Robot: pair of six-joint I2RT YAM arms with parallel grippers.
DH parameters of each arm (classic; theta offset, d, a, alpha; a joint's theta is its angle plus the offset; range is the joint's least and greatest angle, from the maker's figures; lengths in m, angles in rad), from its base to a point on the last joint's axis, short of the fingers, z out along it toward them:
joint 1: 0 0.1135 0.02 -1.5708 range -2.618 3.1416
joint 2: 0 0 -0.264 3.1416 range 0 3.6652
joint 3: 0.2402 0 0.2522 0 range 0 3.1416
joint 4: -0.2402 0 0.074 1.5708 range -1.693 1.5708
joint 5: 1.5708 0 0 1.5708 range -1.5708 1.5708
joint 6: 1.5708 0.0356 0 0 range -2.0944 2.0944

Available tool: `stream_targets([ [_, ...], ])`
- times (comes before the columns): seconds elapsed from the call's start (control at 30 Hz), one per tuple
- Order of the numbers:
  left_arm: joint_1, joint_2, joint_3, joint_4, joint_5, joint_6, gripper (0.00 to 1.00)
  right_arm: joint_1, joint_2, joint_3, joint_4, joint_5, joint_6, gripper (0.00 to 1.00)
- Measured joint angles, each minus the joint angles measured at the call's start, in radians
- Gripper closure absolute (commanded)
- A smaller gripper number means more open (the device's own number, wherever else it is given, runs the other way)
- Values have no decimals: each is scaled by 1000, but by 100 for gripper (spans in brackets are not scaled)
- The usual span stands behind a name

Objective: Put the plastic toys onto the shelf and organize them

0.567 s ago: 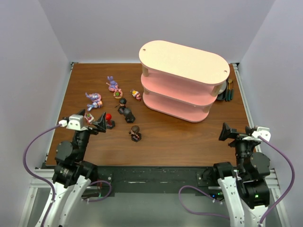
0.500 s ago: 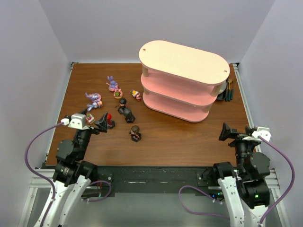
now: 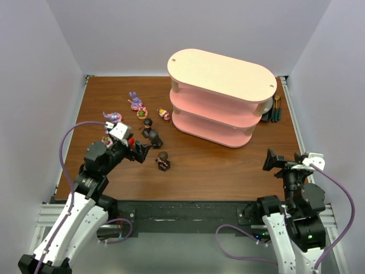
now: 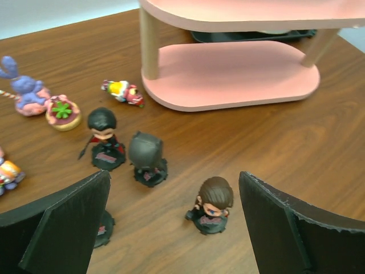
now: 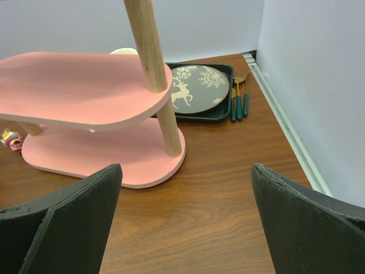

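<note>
My left fingers and right fingers spread empty, nothing shelved yet: small plastic figurine toys all sit at 9 o'clock of the pink-and-cream three-tier shelf

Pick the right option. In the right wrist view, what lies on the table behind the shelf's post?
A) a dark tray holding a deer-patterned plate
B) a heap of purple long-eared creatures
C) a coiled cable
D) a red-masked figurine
A: a dark tray holding a deer-patterned plate sits on the table behind the shelf, with teal-handled utensils beside it.
</note>
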Motion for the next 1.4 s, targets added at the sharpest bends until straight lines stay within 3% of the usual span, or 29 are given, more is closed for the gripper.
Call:
stream_targets([
  [0.23, -72, 37, 0, 9, 48, -11, 2, 9, 0, 0, -10, 0, 0, 1],
  [0.67, -344, 222, 0, -50, -201, -161, 1, 20, 0, 0, -11, 0, 0, 1],
  [0.93, -393, 270, -2, -29, -319, -265, 7, 33, 0, 0, -11, 0, 0, 1],
  [1.17, -422, 352, -24, 3, -396, -292, 26, 41, 0, 0, -11, 0, 0, 1],
  [1.4, -428, 379, -57, 70, -430, -289, 27, 46, 0, 0, -11, 0, 0, 1],
])
